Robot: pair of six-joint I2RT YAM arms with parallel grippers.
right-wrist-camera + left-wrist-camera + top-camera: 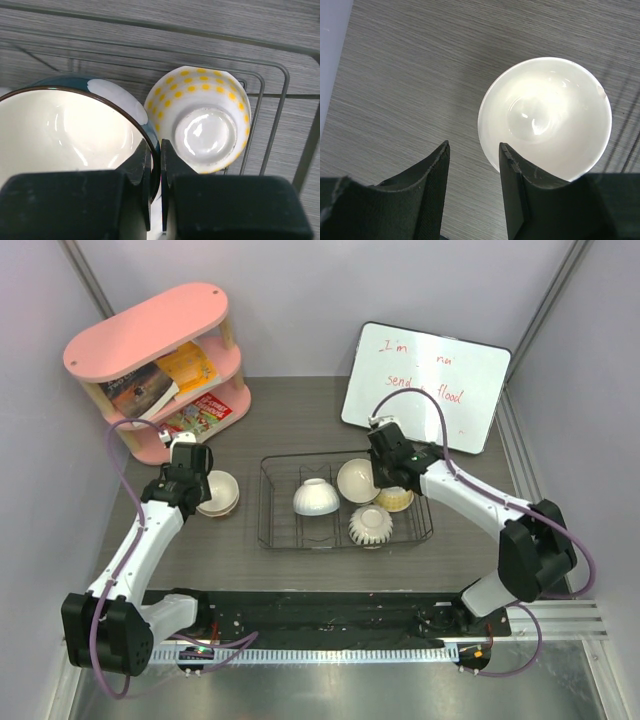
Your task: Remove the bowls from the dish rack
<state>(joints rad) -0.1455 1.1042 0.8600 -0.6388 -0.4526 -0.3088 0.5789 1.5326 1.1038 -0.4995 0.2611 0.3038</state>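
The dish rack (280,530) sits mid-worktop (300,430) with its long axis running from 9 to 3 o'clock. It holds 4 bowls.

At the 12 o'clock side, right of centre, the blue-and-white bowl (60,135) stands tilted on its edge. Its pale inside shows from above, and its dark outer wall is turned toward the yellow-dotted bowl (207,132). The right claw (155,145) is clenched on this bowl's rim, with 1 finger inside the bowl and 1 outside. The rim is pinched between them, near the side closest to the yellow-dotted bowl.

The yellow-dotted bowl lies just beside it toward 3 o'clock, in the rack's corner. It is turned over, so its round white foot faces up at the right wrist camera.

At the 6 o'clock side of the rack the ribbed white bowl (371,526) is also upside down, foot up. A plain white bowl (315,498) rests left of centre, mouth down and slightly tipped.

At least 2 more bowls, nested in a stack with the cream bowl (220,490) on top, are out of the rack. They stand upright on the worktop at the rack's 9 o'clock side, mouth up, with a glossy inside.

The left claw (472,150) hangs over the worktop just beside this stack. Its fingers are apart with nothing between them, so it is released. In the wrist view 1 finger overlaps the top bowl's edge, and I cannot tell whether it touches.

A pink shelf (150,360) with books stands at 10 o'clock. A whiteboard (425,385) with red writing leans at 1 o'clock.
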